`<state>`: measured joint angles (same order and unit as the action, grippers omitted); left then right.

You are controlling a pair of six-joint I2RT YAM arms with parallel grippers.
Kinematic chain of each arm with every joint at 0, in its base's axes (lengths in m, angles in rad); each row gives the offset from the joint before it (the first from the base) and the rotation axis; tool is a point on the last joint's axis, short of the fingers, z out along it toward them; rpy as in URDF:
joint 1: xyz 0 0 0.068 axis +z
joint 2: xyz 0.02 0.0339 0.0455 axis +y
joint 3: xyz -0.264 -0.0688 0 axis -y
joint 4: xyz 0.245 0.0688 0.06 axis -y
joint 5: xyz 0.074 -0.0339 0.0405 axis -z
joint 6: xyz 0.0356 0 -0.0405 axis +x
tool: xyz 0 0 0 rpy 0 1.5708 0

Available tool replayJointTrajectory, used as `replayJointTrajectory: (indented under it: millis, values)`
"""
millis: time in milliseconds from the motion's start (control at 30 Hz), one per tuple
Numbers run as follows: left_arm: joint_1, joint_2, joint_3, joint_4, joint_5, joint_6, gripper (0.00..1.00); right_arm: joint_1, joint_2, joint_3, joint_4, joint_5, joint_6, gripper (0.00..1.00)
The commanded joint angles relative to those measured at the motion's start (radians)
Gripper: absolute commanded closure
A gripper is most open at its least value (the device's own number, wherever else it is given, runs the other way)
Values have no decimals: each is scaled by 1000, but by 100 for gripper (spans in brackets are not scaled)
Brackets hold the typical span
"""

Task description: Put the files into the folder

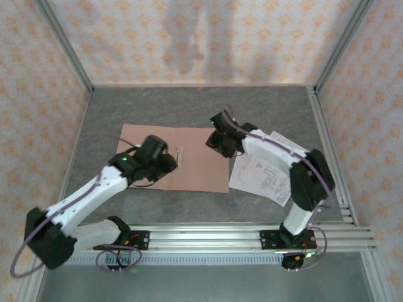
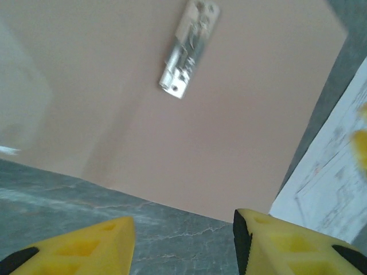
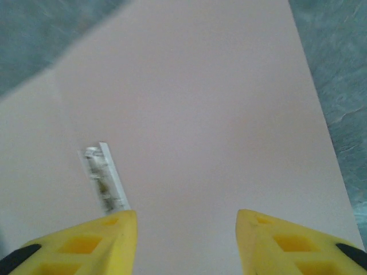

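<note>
My left gripper [image 2: 182, 232] hangs low over the near edge of the folder [image 2: 189, 149], its yellow jaws standing apart with nothing but grey table [image 2: 86, 197] showing in the gap, so I have hold of nothing on that side. Just beyond it, in the left wrist view, the salmon card lies flat, and a small metal fastener [image 2: 188, 48] sits on it further out. My right gripper [image 3: 186, 229] is likewise parted and empty, and it hovers above the bare card of the folder [image 3: 212, 114], with the same fastener [image 3: 105, 177] lying close to its left-hand jaw. From the top camera, the left gripper [image 1: 166, 163] reaches in over the folder's left half and the right gripper [image 1: 220, 143] comes in over its far right part, the two well apart with the fastener [image 1: 180, 155] between them. The folder [image 1: 201, 173] is spread open on the table [image 1: 189, 107], the fastener near its middle. The files [image 1: 261, 176] lie in a loose white stack on the table just beside the folder's right edge, partly under my right arm, not in the folder. Their printed sheets [image 2: 330, 183] also show at the right of the left wrist view.
</note>
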<state>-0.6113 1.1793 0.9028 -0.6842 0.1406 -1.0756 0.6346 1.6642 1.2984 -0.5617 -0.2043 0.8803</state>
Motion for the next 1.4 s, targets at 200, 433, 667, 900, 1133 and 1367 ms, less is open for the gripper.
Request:
replayJointTrajectory:
  millis: [200,433,667,900,1133,1367]
  values:
    - [-198,481,269,196,-123,-50,54,-345,-389,-419,-55,-23,-14,50]
    - [-191,714,401,154,-151,-1,55,-555,-425,-593,-83,-67,-111,50]
    - [-147,826,425,142,-159,37,55,-609,-298,-590,-97,-38,-163,51]
    - [-93,900,493,93,-175,116,55,-624,-234,-577,-103,-13,-191,51]
    - [-93,971,619,53,-189,168,56,-624,-208,-582,-88,-24,-207,51]
    - [-134,1041,704,44,-177,186,56,-621,-203,-593,-61,-79,-208,51]
